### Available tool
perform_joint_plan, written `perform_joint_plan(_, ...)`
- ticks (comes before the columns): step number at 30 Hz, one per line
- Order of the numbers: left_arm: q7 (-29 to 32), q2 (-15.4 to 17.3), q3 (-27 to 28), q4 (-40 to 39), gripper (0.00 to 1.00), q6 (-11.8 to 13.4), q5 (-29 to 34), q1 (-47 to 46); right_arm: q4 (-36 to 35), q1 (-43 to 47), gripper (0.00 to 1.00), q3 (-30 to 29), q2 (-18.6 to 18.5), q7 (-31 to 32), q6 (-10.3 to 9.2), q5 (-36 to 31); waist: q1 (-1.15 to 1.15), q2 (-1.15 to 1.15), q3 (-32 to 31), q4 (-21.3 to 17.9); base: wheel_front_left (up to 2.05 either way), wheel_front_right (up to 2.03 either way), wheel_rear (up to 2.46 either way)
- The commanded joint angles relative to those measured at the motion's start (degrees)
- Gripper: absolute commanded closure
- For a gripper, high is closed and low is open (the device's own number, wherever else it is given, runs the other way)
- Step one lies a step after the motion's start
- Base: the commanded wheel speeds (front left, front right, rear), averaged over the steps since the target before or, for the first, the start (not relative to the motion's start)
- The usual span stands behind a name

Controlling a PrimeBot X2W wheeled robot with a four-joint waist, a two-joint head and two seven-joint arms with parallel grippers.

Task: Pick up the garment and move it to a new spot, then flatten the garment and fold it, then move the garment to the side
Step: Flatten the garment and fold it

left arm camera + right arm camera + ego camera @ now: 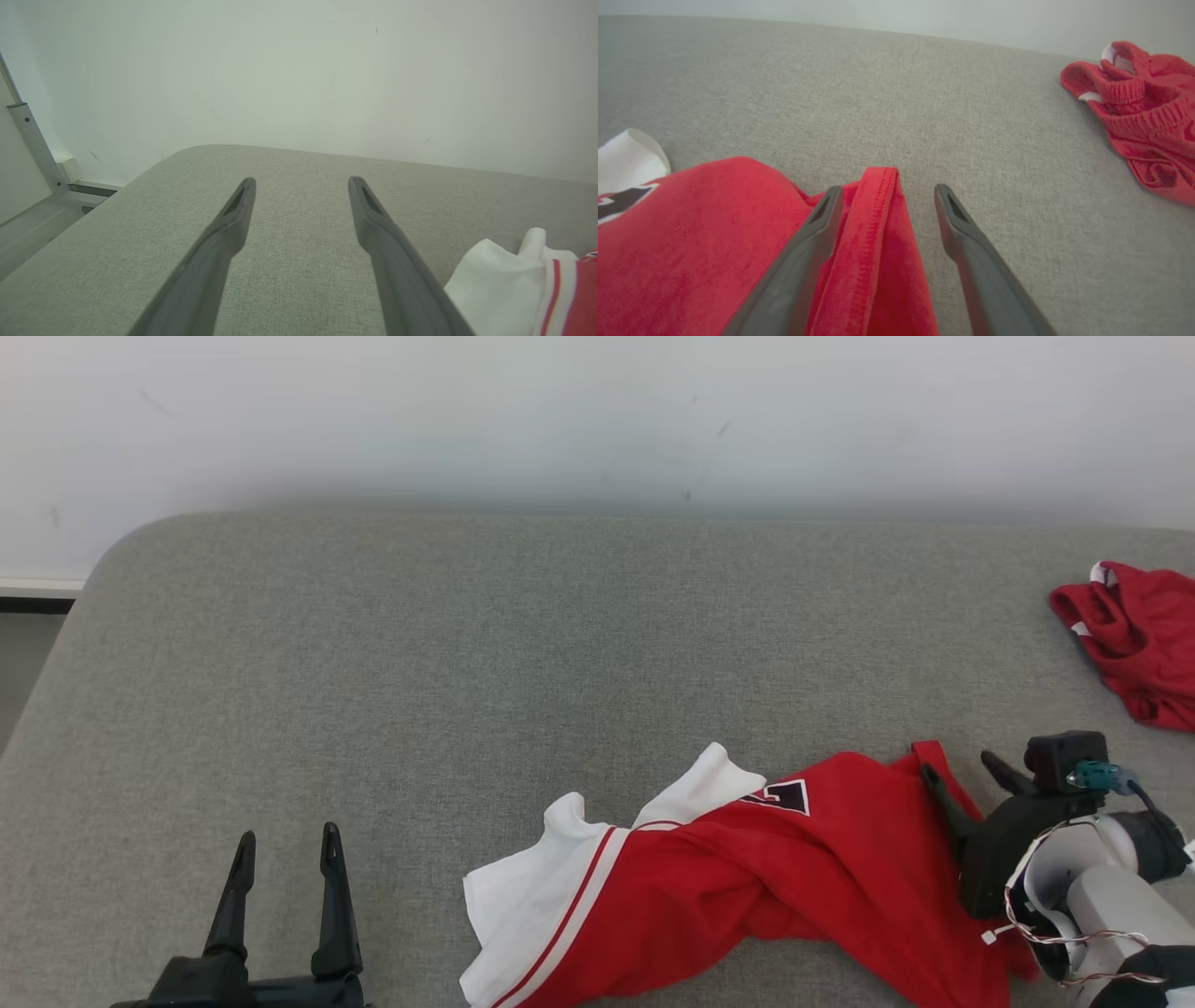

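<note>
On the grey padded table (pixel 373 691) the limp, light garment (pixel 747 887) looks easiest pinched at its hem between the right gripper (pixel 887 191)'s spread fingers.

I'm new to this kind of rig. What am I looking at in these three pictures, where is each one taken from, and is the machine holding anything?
This is a two-armed robot working at a grey padded surface. The wide picture is from its head, looking down. The other two are from cameras on its wrists, each looking along that arm's two dark fingers. The left claw is open over bare surface. The right claw is open too, with a hemmed edge of the crumpled red and white garment lying between its fingers, not gripped. A second red garment lies at the far right. Nothing is held.
</note>
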Motion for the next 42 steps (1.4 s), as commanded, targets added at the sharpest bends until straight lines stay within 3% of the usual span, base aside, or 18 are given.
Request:
perform_joint_plan(1,-0.2,0.0,0.1,0.1,0.00,0.2,0.1,-0.5,1.9,-0.8,0.00,0.6,0.7,0.6,-0.17,0.9,-0.01,0.00,0.3,0.4,0.00,0.00,0.00)
perform_joint_plan(10,-0.2,-0.1,0.6,-0.2,0.00,0.6,0.1,0.2,9.5,-1.6,0.00,6.2,2.1,5.0,-0.17,5.9,-0.01,0.00,0.3,-0.3,0.00,0.00,0.00)
perform_joint_plan(11,-0.2,0.0,0.7,-0.2,0.00,0.6,0.2,0.2,9.5,-1.5,0.58,7.2,2.2,5.3,-0.17,6.6,-0.01,0.00,0.2,-0.4,0.00,0.00,0.00)
perform_joint_plan(12,-0.2,0.0,0.7,-0.2,0.00,0.6,0.2,0.1,9.3,-1.5,1.00,8.0,2.3,5.1,-0.17,7.5,-0.01,0.00,0.2,-0.6,0.00,0.00,0.00)
perform_joint_plan(22,-0.2,0.0,1.1,-0.4,0.00,-0.1,0.8,-0.6,5.6,-11.6,1.00,11.1,-0.6,-3.3,-0.17,10.6,-0.01,0.00,0.4,-0.9,0.00,0.00,0.00)
perform_joint_plan(31,-0.2,0.0,0.5,-0.1,0.00,0.0,0.4,-1.2,8.0,-22.9,1.00,9.6,-2.4,-10.7,-0.17,11.0,-0.01,0.00,1.2,1.6,0.00,0.00,0.00)
perform_joint_plan(35,-0.2,0.0,0.0,0.0,0.00,0.2,0.1,-1.3,11.3,-24.1,1.00,10.8,-2.0,-9.2,-0.17,11.7,-0.01,0.00,1.5,2.5,0.00,0.00,0.00)
perform_joint_plan(36,-0.2,0.0,-0.1,0.0,0.00,0.3,0.0,-1.4,11.9,-24.5,0.85,11.0,-2.1,-9.4,-0.17,11.6,-0.01,0.00,1.5,2.6,0.00,0.00,0.00)
perform_joint_plan(37,-0.2,0.0,-0.2,0.1,0.00,0.3,-0.1,-1.4,12.8,-24.7,0.00,11.2,-2.1,-9.7,-0.17,11.5,-0.01,0.00,1.6,2.7,0.00,0.00,0.00)
perform_joint_plan(42,-0.2,0.0,-0.3,0.4,0.00,0.7,-0.3,-1.0,14.5,-25.3,0.00,12.3,-2.4,-13.4,-0.17,10.4,-0.01,0.00,0.8,2.6,0.00,0.00,0.00)
